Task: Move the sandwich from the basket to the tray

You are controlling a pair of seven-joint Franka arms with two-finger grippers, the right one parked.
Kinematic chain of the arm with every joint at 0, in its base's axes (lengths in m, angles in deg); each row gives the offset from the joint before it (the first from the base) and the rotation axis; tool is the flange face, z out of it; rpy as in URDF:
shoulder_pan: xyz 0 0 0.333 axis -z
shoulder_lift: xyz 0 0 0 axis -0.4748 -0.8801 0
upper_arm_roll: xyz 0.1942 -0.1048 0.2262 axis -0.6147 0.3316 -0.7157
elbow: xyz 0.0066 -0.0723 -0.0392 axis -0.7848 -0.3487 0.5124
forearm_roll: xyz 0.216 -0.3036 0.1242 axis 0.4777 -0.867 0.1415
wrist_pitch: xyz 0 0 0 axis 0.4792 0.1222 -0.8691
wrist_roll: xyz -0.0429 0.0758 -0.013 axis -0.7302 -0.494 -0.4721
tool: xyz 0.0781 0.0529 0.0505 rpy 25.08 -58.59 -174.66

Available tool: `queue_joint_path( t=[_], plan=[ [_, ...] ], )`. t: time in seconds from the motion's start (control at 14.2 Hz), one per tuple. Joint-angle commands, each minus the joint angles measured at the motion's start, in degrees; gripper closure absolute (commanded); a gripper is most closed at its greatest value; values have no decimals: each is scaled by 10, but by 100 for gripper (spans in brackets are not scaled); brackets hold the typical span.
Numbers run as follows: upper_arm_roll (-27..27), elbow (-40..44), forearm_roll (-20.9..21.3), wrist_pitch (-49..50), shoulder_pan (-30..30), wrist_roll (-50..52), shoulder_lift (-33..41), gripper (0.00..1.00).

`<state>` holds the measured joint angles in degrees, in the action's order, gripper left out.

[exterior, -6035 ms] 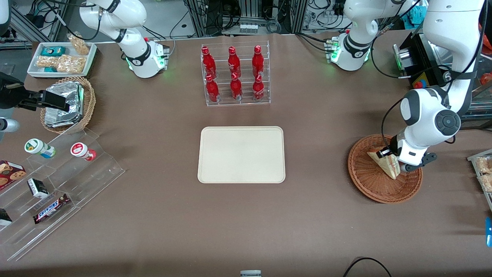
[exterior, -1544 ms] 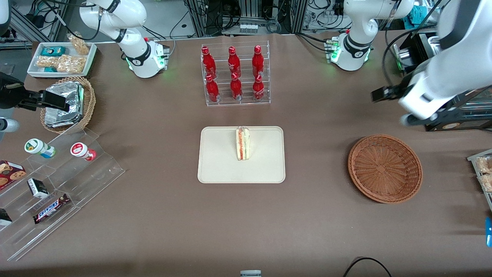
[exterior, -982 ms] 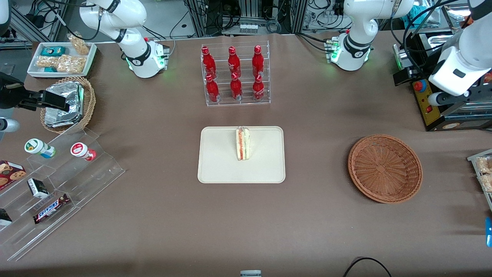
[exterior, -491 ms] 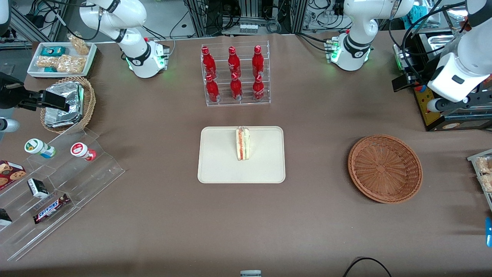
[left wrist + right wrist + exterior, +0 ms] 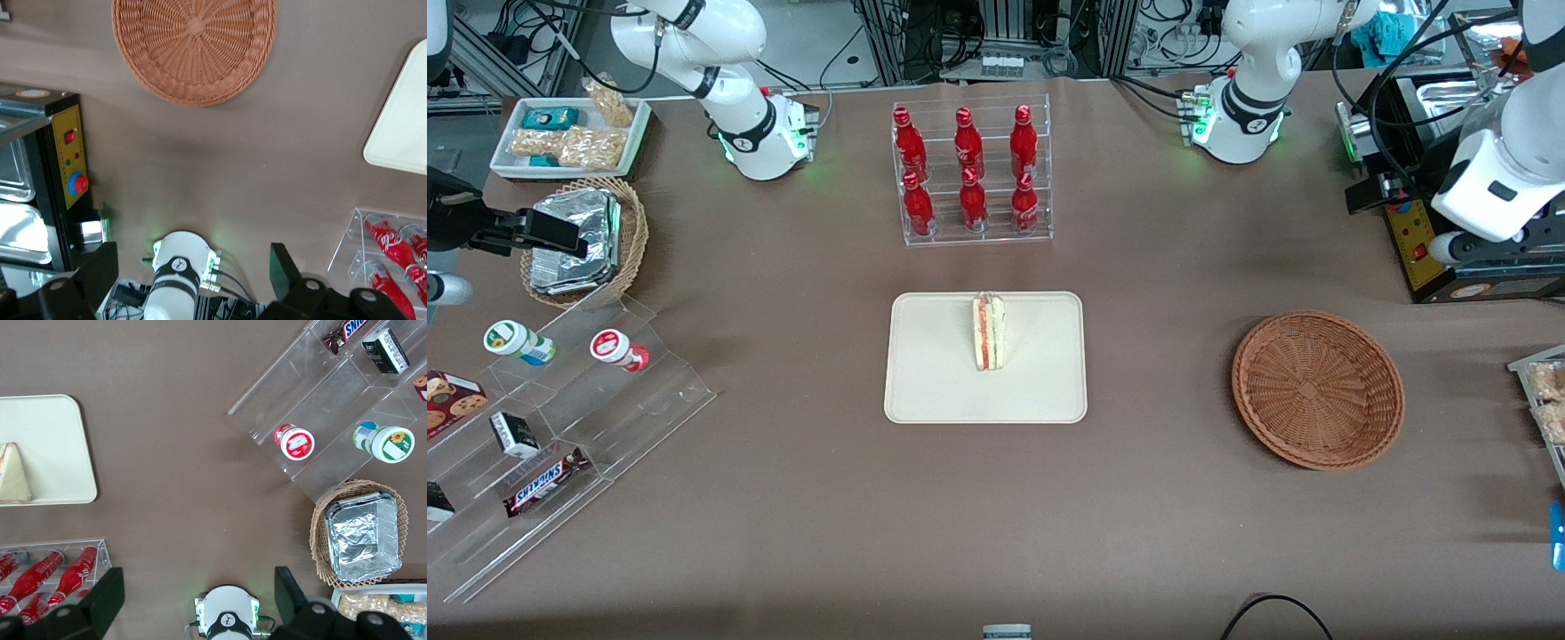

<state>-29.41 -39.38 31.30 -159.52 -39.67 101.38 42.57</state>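
Now that the sandwich [image 5: 989, 333] stands on its edge on the tray [image 5: 934, 382], at the middle of the bench [image 5: 783, 498], the carrying part of the task looks done. Six seconds ago the wedge was in the basket with the fingers closed on it; now it rests on the tray, nearer the tray's edge that faces the bottle rack [image 5: 971, 173], cut side with the red and green layers showing to the front camera.

Toward the working arm's end of the bench, the basket [image 5: 1316, 388] holds nothing.

Farther on, the gripper [image 5: 1368, 191] has pulled back and hangs raised at that same end edge, beside the black control box [image 5: 1414, 240], farther from the front camera than the basket. In the wrist view its fingers [image 5: 100, 267] are spread wide with nothing between them. The sandwich lies well apart from them, bare bench in between, so I judge that only parking the arm remains.
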Motion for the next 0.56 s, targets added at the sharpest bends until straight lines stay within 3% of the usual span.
queue_joint_path(
  t=[0.0,0.49],
  plan=[
    [9,6,6,-7,-12,-8,9,0],
    [10,24,2,-12,-12,-2,-7,0]
  ],
)
